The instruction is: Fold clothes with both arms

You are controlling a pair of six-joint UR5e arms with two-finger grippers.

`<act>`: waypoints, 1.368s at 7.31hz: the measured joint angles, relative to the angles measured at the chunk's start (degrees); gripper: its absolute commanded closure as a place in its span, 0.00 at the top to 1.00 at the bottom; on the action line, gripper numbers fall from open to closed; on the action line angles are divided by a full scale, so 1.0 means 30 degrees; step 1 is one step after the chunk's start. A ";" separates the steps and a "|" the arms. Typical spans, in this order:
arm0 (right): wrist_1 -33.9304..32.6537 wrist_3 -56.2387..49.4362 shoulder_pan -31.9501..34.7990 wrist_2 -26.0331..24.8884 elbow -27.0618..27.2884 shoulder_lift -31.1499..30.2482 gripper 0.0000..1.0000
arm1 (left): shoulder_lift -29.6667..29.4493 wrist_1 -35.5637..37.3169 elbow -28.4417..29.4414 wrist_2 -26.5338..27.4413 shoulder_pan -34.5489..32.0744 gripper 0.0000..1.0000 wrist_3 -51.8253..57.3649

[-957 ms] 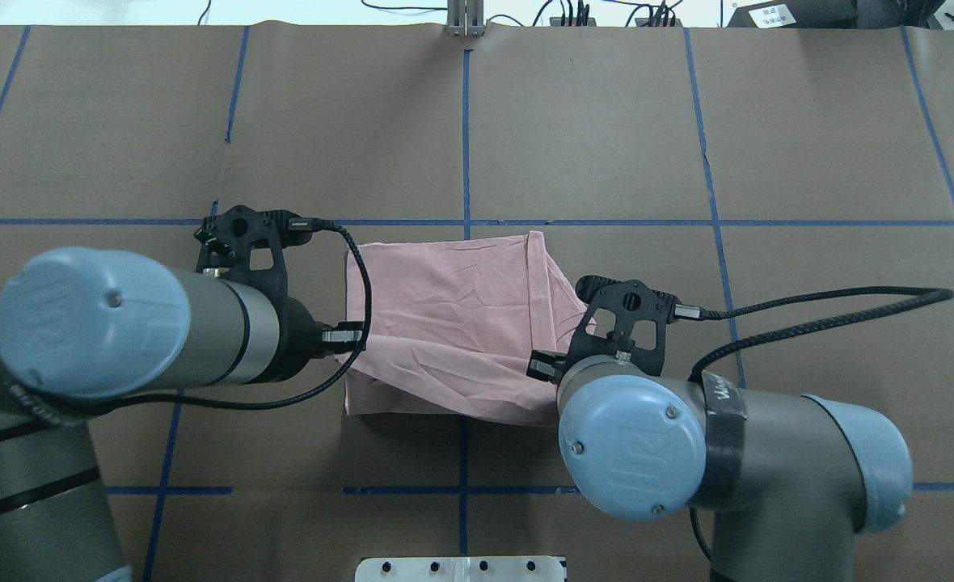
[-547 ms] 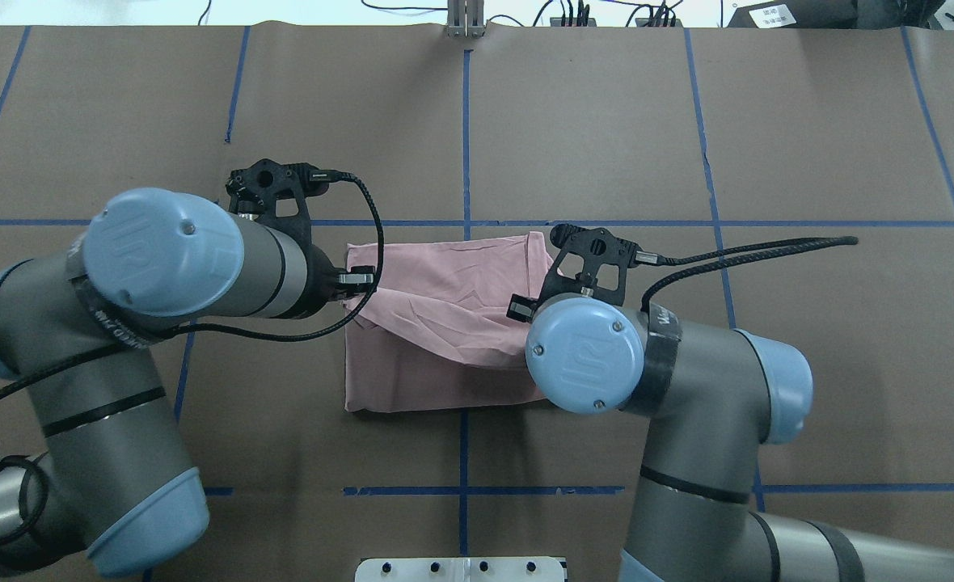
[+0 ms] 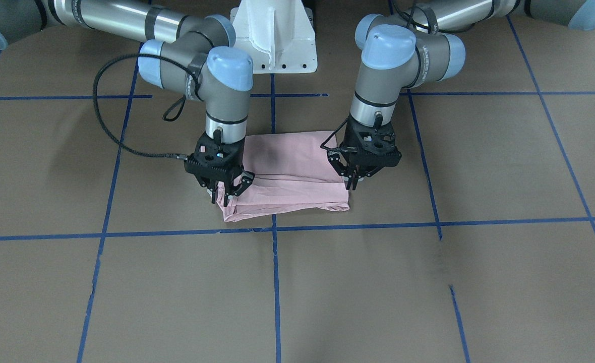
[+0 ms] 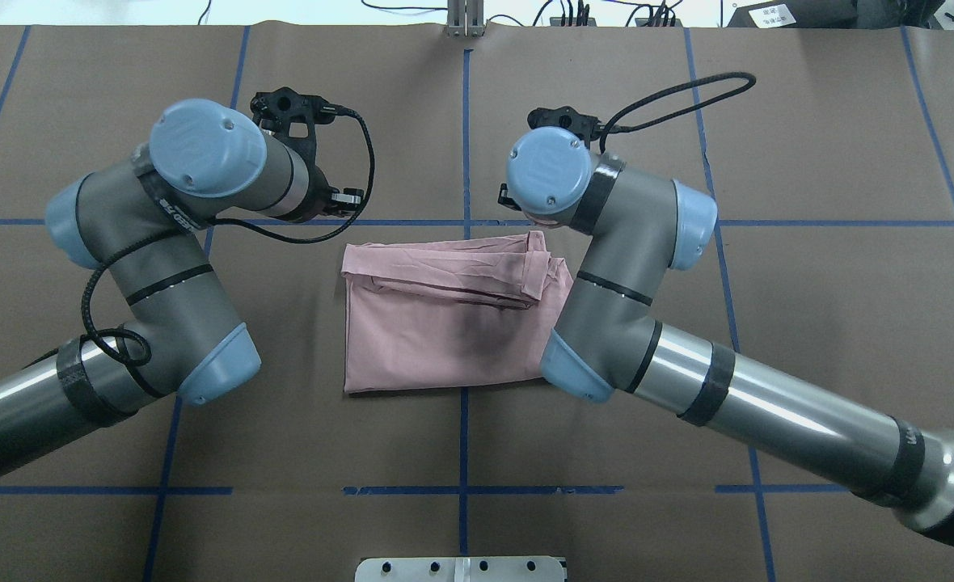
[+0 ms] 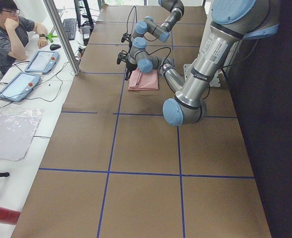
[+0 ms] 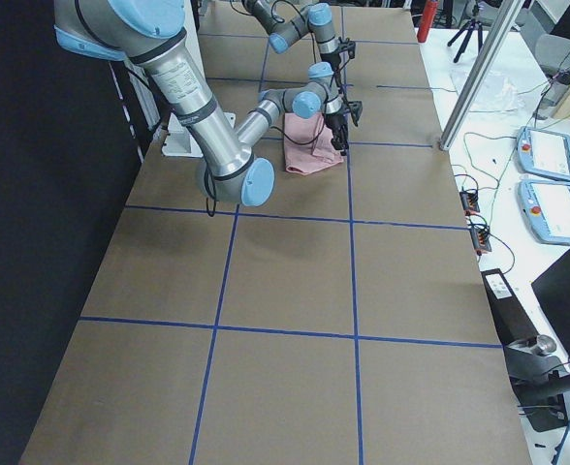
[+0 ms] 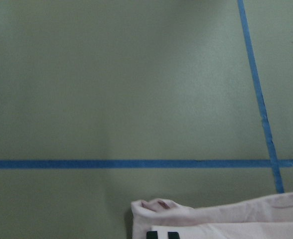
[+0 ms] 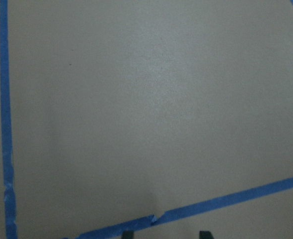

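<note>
The pale pink T-shirt (image 4: 445, 339) lies folded on the brown table, plain side up, with a bunched fold along its far edge (image 3: 292, 171). In the front-facing view my left gripper (image 3: 353, 185) points down at the shirt's far corner on the view's right. In the left wrist view its tips (image 7: 162, 234) stand close together above the cloth (image 7: 226, 214). My right gripper (image 3: 229, 194) hangs over the opposite far corner with its fingers spread. The right wrist view shows its tips (image 8: 166, 233) wide apart over bare table. Overhead, the right wrist partly hides its gripper.
The white pedestal (image 3: 275, 35) stands behind the shirt on the robot's side. Blue tape lines (image 4: 465, 137) grid the table. Black cables (image 4: 671, 89) loop off each wrist. A person (image 5: 9, 34) sits at a side desk with tablets (image 5: 39, 59).
Both arms swung toward the table's far side, carrying the shirt's near layer over itself. The lifted cloth now lies down along the far edge.
</note>
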 measured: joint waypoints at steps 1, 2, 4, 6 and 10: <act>0.0301 -0.1050 0.0689 0.1306 -0.0312 0.0087 1.00 | 0.0053 -0.0073 -0.0024 -0.0966 -0.0432 1.00 0.1154; 0.0368 -0.1843 0.1164 0.2096 -0.0290 0.0040 1.00 | 0.0269 -0.0054 -0.0383 -0.1382 -0.0617 1.00 0.1827; 0.0026 -0.4255 0.2680 0.3931 0.0948 -0.1014 1.00 | 0.1262 0.0776 -0.2334 -0.2051 -0.1463 1.00 0.4363; -0.1067 -1.0228 0.5671 0.6524 0.2852 -0.3217 1.00 | 0.2586 0.3857 -0.5023 -0.3310 -0.3891 1.00 0.9123; -0.1516 -2.4646 1.3737 1.0154 0.3642 -1.0036 1.00 | 0.7307 0.5892 -0.6295 -0.6276 -1.1499 1.00 2.1272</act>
